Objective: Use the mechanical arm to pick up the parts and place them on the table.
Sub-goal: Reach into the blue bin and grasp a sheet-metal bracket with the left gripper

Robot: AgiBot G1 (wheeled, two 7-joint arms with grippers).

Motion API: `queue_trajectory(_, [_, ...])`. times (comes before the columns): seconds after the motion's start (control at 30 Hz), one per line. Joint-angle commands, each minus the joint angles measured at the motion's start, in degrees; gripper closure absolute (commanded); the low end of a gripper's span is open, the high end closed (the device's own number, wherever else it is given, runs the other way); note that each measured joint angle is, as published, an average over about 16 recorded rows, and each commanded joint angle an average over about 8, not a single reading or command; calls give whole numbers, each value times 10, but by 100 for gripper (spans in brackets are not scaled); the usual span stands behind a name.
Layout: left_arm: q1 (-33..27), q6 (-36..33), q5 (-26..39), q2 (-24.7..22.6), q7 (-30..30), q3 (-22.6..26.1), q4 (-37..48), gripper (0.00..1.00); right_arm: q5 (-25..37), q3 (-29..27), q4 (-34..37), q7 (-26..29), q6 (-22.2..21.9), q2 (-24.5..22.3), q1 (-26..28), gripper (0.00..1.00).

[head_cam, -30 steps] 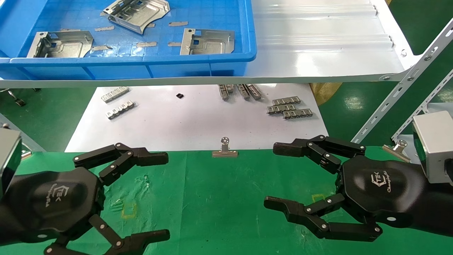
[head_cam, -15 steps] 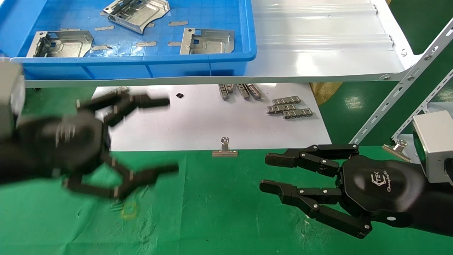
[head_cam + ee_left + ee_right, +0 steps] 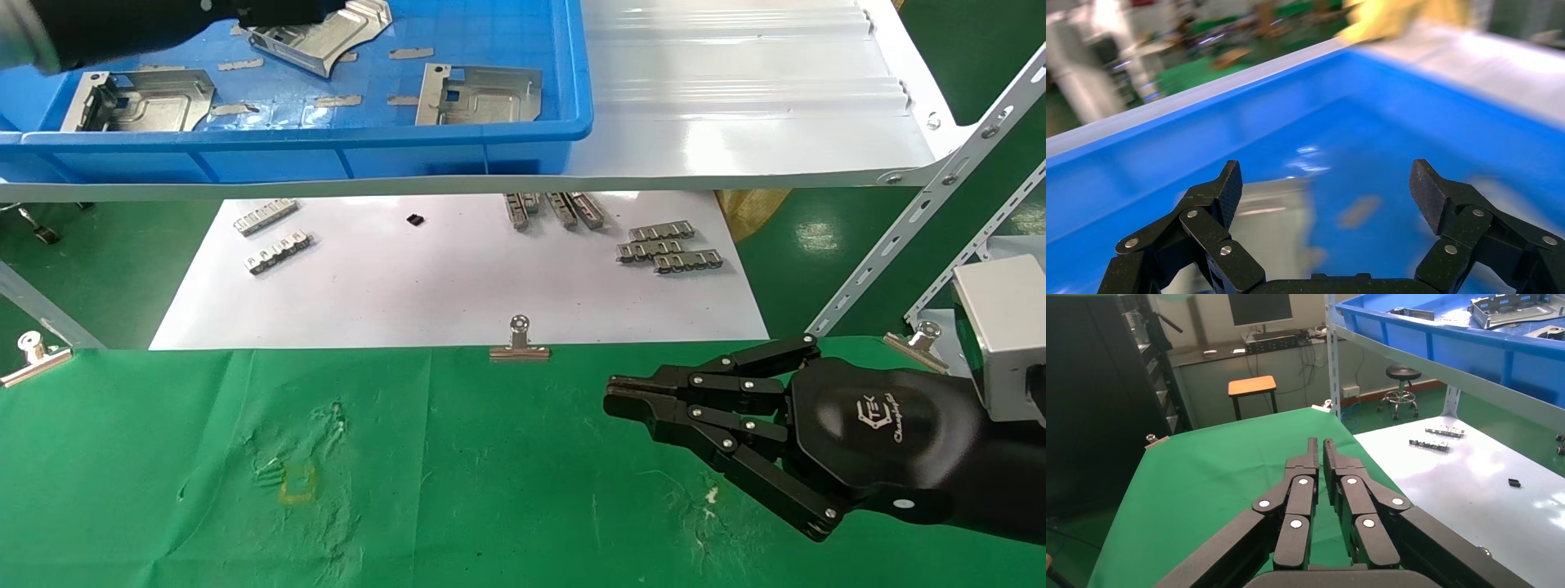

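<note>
Parts (image 3: 478, 95): flat silver embossed plates w/ corner holes; left gripper (image 3: 1327, 190) spread, right gripper (image 3: 614, 395) pressed together.

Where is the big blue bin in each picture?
Head view: blue bin at top left, on the white shelf.
Left wrist view: blue bin fills the picture behind the open left gripper.
Right wrist view: blue bin at top right.
Shared landmark: the bin itself.

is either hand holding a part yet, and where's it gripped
Nothing is held. The left gripper is open over the blue bin, above a part. The right gripper is shut on nothing above the green table.
</note>
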State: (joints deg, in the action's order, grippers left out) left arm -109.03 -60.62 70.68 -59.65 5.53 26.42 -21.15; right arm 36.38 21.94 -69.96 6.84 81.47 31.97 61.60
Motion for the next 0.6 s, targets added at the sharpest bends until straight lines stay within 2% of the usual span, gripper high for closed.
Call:
queue_trajectory(0.03, [-31, 50, 27, -26, -10, 10, 55, 48, 0, 0, 0, 0, 0, 0, 0, 100])
queue_trajectory(0.07, [-40, 64, 36, -34, -13, 15, 72, 61, 0, 0, 0, 0, 0, 0, 0, 99])
queue_trajectory(0.1, [-48, 76, 44, -40, -16, 19, 87, 73, 0, 0, 0, 0, 0, 0, 0, 93])
queue_trajectory(0.17, [-61, 97, 58, -51, -20, 27, 114, 98, 0, 0, 0, 0, 0, 0, 0, 71])
queue_trajectory(0.3, [-80, 122, 78, -65, -22, 40, 154, 100, 0, 0, 0, 0, 0, 0, 0, 21])
queue_trajectory(0.33, [-83, 126, 81, -67, -23, 42, 160, 100, 0, 0, 0, 0, 0, 0, 0, 10])
queue_trajectory(0.37, [-86, 128, 84, -69, -23, 44, 167, 100, 0, 0, 0, 0, 0, 0, 0, 2])
queue_trajectory(0.4, [-89, 131, 86, -71, -23, 45, 172, 100, 0, 0, 0, 0, 0, 0, 0, 0])
queue_trajectory(0.6, [-96, 145, 91, -76, -27, 48, 192, 100, 0, 0, 0, 0, 0, 0, 0, 0])
